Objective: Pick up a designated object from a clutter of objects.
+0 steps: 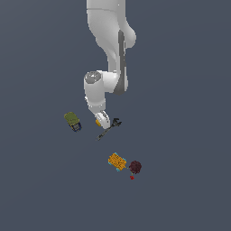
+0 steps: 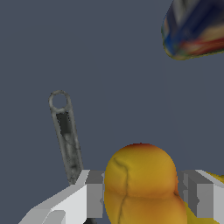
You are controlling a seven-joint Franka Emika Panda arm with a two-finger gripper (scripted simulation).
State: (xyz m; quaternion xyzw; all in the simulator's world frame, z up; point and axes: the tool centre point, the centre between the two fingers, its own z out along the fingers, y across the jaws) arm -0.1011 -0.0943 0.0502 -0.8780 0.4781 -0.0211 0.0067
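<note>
The designated object [image 2: 140,183], a rounded yellow-orange fruit with a reddish top, fills the gap between my gripper's [image 2: 141,197] two fingers in the wrist view. Both grey pads [image 2: 95,194] press against its sides, so the gripper is shut on it. In the exterior view the gripper [image 1: 102,121] is down at floor level, and only a yellow sliver of the fruit [image 1: 97,122] shows beside it. A plain yellow lump [image 2: 212,181] peeks out behind one finger. The rest of the clutter lies around.
A thin black wrench [image 1: 109,128] [image 2: 66,135] lies right beside the gripper. An olive-green boxy piece [image 1: 72,120] sits toward the exterior view's left. An orange patterned block [image 1: 117,161], a dark maroon ball [image 1: 135,167] and a tiny red bit [image 1: 131,177] lie nearer the front. A multicoloured object [image 2: 194,30] shows in the wrist view.
</note>
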